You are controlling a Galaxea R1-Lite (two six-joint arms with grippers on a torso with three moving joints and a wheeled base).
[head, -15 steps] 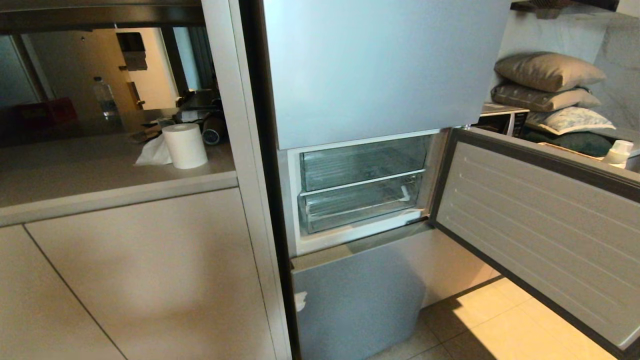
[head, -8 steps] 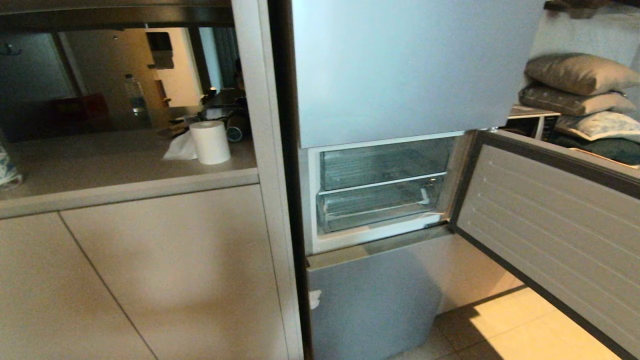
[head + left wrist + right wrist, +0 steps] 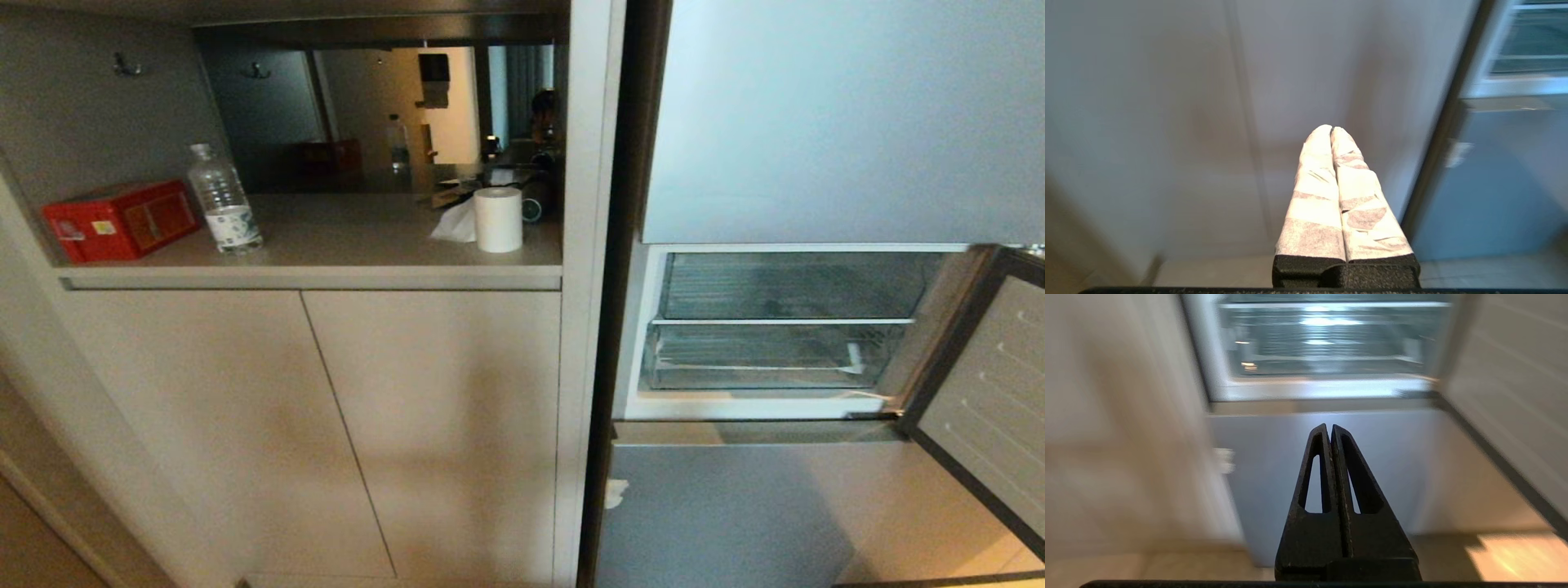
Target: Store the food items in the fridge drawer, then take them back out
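Note:
No food items show in any view. In the head view the fridge's middle compartment stands open, with two clear drawers stacked in it: an upper drawer (image 3: 792, 286) and a lower drawer (image 3: 767, 359). Both are pushed in and look empty, and I cannot read any lettering to tell which is the fridge drawer. The right wrist view shows the same drawers (image 3: 1327, 339) blurred ahead. My left gripper (image 3: 1331, 128), fingers wrapped in white tape, is shut on nothing and faces the cabinet doors. My right gripper (image 3: 1329, 426) is shut and empty, low before the fridge's bottom door. Neither arm appears in the head view.
The open fridge door (image 3: 988, 392) swings out on the right. Left of the fridge, beige cabinet doors (image 3: 326, 425) sit under a counter niche holding a red box (image 3: 122, 219), a water bottle (image 3: 222, 198) and a paper roll (image 3: 498, 219). The grey bottom fridge door (image 3: 735, 506) is closed.
The camera has swung left, so the whole scene has shifted right. The red box and bottle have come into view, and the pillows have gone out. Nothing itself has moved.

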